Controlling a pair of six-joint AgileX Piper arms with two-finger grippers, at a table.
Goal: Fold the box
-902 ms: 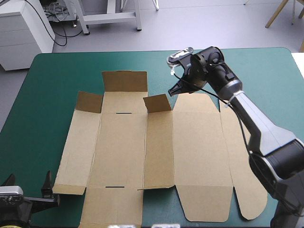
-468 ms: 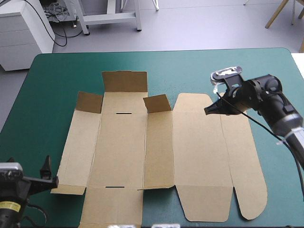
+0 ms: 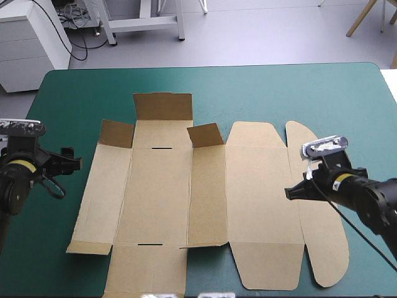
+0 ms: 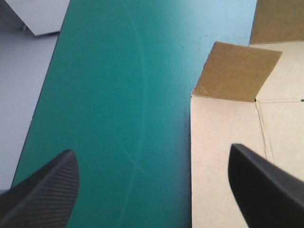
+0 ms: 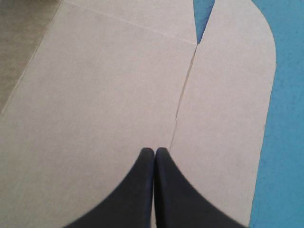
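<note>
Flat cut sheet of brown board, the box [image 3: 161, 186], is laid out across the middle of the teal-green table cover [image 3: 93, 87]; three small flaps [image 3: 205, 135] at its far end are tilted up; left gripper [image 3: 69, 159] is spread wide just beside the sheet's left edge; right gripper [image 3: 290, 193] is pinched to a point, black fingers [image 5: 137, 190] together on nothing, over the crease [image 5: 183, 95] beside the rounded right flap [image 3: 322, 248]; contact with the board cannot be told.

The left gripper [image 3: 72, 160] hovers near the table's [image 3: 260, 87] left edge with its jaws wide apart, while the right gripper [image 3: 290, 193], near the right edge, points leftward with its jaws pressed together.
</note>
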